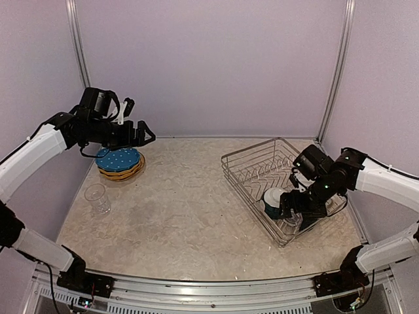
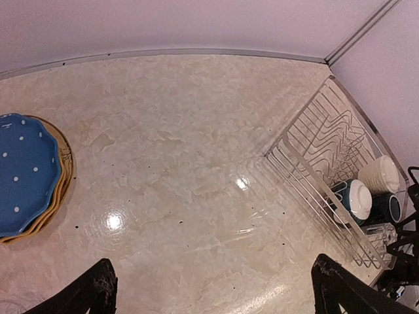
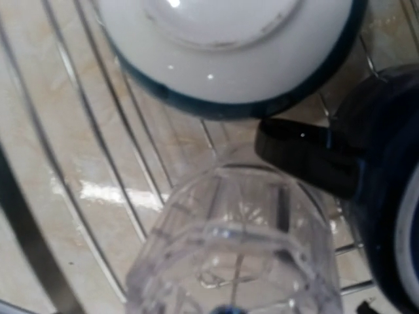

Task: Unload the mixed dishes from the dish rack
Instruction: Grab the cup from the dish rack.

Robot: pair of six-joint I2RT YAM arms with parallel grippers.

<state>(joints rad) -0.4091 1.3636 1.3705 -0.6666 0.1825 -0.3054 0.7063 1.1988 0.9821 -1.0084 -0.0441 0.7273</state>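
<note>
- Fingers (image 2: 98, 291) of left gripper (image 2: 213, 261) spread wide, empty; blue white-dotted plate (image 2: 23, 173) off its left.
- Right gripper (image 1: 292, 210) close up to clear glass (image 3: 236, 242); grip: cannot tell; teal bowl (image 3: 229, 46) just ahead.

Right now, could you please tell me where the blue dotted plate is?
In the top view the blue dotted plate lies at the far left of the table, on top of the orange plates, with a clear glass nearer the camera.

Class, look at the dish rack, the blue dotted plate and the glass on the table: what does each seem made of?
Dish rack: thin silver wires, likely bright metal. Blue dotted plate: glossy, scalloped rim, probably glazed ceramic. Glass: see-through, so glass or clear plastic.
</note>
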